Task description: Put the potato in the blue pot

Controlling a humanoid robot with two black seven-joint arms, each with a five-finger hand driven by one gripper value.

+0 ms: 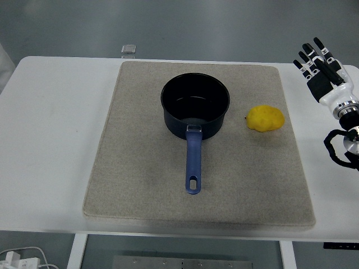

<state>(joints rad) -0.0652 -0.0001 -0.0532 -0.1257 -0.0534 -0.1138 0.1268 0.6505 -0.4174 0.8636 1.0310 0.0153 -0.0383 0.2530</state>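
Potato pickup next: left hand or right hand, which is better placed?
Right. The right hand is in view, fingers spread, above the table's right side, and the potato lies on the mat right of the blue pot, nearest that hand. The left arm is out of view.

Your right hand (321, 66) is up at the far right edge, fingers (314, 60) straight and spread apart, pointing away toward the top left, holding nothing. The white wrist sits just below it, and a black cable loops beside the joint. Your left arm isn't showing anywhere in this view.
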